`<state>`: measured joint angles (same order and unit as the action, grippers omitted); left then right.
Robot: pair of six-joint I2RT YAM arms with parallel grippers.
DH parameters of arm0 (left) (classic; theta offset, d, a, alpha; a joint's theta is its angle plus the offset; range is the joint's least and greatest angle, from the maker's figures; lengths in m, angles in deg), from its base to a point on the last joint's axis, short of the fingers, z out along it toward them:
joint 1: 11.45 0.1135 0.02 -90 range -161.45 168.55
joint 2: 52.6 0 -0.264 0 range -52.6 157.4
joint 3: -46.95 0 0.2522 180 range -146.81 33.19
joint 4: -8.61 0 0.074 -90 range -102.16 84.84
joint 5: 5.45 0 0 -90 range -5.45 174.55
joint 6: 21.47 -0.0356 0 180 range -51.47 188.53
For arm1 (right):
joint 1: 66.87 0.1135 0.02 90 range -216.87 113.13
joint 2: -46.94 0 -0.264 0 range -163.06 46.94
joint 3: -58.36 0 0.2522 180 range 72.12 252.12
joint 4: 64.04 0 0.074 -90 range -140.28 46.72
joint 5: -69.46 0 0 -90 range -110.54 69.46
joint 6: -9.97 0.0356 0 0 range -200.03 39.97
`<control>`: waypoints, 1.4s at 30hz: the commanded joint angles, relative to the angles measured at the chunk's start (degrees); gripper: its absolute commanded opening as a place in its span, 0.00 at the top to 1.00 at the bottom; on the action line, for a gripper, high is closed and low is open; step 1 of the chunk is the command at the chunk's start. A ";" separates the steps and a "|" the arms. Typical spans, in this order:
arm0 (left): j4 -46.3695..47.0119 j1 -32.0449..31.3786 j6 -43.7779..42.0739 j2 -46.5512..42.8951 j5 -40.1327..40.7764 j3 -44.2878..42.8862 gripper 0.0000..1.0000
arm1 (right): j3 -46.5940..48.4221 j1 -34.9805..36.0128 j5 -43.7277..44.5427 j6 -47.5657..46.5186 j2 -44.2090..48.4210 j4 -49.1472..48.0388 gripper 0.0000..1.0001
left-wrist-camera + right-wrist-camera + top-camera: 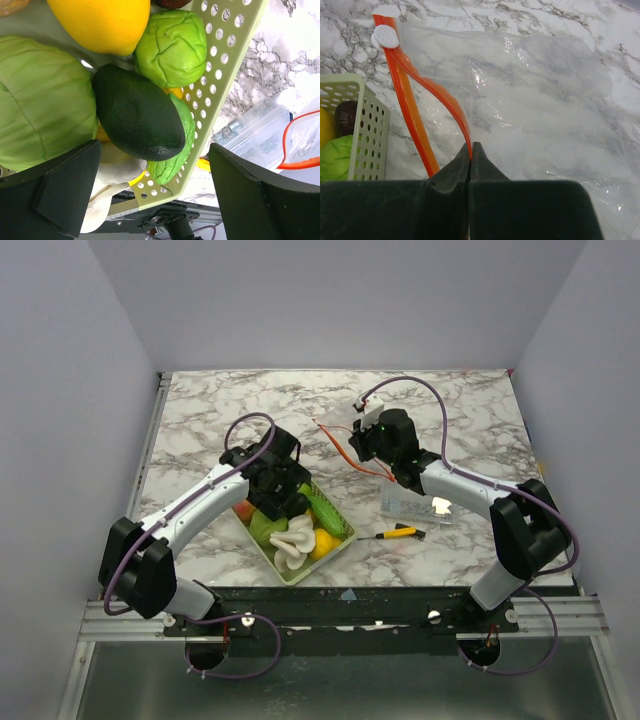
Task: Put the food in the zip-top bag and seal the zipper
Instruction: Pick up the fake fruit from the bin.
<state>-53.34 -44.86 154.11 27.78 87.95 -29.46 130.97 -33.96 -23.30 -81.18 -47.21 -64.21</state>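
The toy food lies in a pale green mesh basket (340,540): a dark avocado (137,112), a green cabbage (40,100), a small green cabbage (172,47), a yellow lemon (100,22) and a white piece (292,538). My left gripper (272,483) hangs open right above the basket, its fingers (65,190) astride the avocado and the basket wall. The clear zip-top bag (535,100) lies on the marble. My right gripper (471,146) is shut on the upper lip of its red-orange zipper (447,102), lifting it so the mouth gapes; a white slider (386,36) sits at the strip's end.
A rigid clear plastic box (415,507) lies under my right forearm. A yellow-and-black screwdriver (400,532) lies near the front edge. The basket's corner (367,130) is close to the left of the bag's mouth. Grey walls enclose the table.
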 commanded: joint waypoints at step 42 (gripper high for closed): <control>3.06 -5.27 -24.52 -2.16 16.69 -8.10 0.96 | 1.73 -0.14 -1.70 5.61 0.53 0.56 0.99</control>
<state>-56.99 -49.93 136.30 30.73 104.58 -38.58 130.99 -33.99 -25.44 -79.67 -47.21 -64.10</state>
